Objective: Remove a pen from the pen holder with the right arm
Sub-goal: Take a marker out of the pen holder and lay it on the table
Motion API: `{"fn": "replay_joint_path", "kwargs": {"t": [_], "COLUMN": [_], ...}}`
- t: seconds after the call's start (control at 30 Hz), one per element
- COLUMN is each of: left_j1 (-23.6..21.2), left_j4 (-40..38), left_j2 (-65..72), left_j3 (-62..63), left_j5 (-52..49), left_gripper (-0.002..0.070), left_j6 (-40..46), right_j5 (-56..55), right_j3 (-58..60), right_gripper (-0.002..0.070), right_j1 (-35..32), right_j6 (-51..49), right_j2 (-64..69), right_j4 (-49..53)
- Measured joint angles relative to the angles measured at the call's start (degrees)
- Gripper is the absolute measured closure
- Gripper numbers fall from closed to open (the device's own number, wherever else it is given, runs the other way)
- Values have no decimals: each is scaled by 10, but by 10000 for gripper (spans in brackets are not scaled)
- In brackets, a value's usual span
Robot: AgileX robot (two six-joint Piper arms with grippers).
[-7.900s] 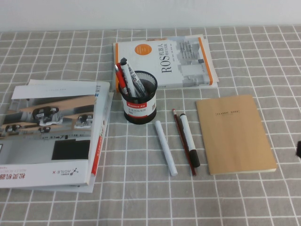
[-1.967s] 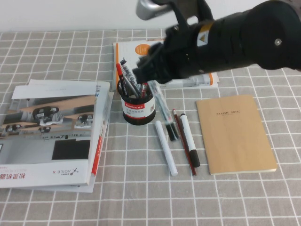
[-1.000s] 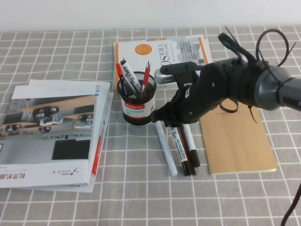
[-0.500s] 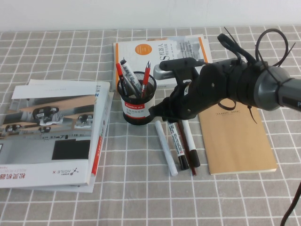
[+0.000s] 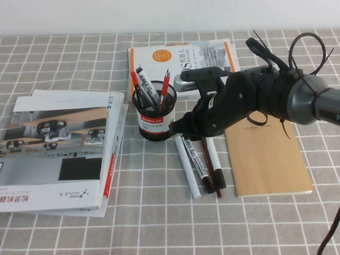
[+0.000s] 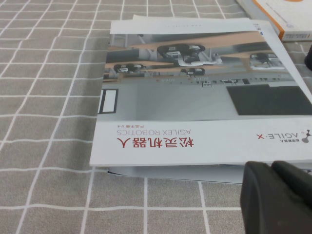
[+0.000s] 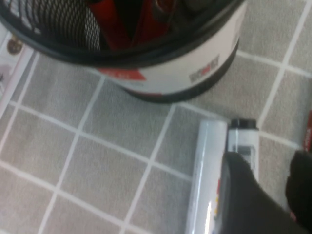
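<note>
- The grey checked cloth covers the whole table and gives everything a flat bed.
- A large AgileX booklet lies on loose sheets at the left, well clear of the work.
- The right arm reaches in from the right and bends low over the middle. It crosses the far-left corner of the brown notebook.
- The ROS book lies flat at the far side, just behind the pen holder.
- The pen holder, a black mesh cup, stands upright just left of the arm. Several pens lean in it, tips up, so each one has to be lifted out by its top.
- The right gripper sits low beside the holder's base, over the far end of a marker. Its fingers stand parted with a gap between them and pinch nothing — to my eye, a letting go.
- The left gripper is parked by the near edge of the booklet, out of the high view. Whether it is wide or narrow I cannot tell.
- The marker lies flat on the cloth, outside the holder — the task's pen, I judge. It slants toward the near right, close between a white pen and a second marker.
</note>
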State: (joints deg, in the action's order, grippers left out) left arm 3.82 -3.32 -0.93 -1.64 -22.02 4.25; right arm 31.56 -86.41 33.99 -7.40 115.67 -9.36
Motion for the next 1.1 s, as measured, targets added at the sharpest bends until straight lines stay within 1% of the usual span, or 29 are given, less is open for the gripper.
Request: {"fn": "replay_joint_path", "kwargs": {"t": [0.1, 0.17, 0.3, 0.4, 0.63, 0.83, 1.1], "left_j1": [0, 0, 0, 0, 0, 0, 0], "left_j4": [0, 0, 0, 0, 0, 0, 0], "left_j2": [0, 0, 0, 0, 0, 0, 0], "left_j3": [0, 0, 0, 0, 0, 0, 0], "left_j5": [0, 0, 0, 0, 0, 0, 0], "left_gripper": [680, 680, 680, 680, 680, 680, 680], "left_j6": [0, 0, 0, 0, 0, 0, 0], "right_j5": [23, 47, 67, 66, 88, 151, 191], "right_j3": [0, 0, 35, 97, 217, 296, 384], "right_gripper": [500, 526, 633, 673, 687, 688, 688], "right_j1": [0, 0, 6, 13, 14, 14, 14], "right_j6": [0, 0, 0, 0, 0, -2, -2], "right_j2": [-15, -36, -111, -186, -366, -476, -598], "right_j4": [7, 17, 41, 50, 63, 87, 74]}}
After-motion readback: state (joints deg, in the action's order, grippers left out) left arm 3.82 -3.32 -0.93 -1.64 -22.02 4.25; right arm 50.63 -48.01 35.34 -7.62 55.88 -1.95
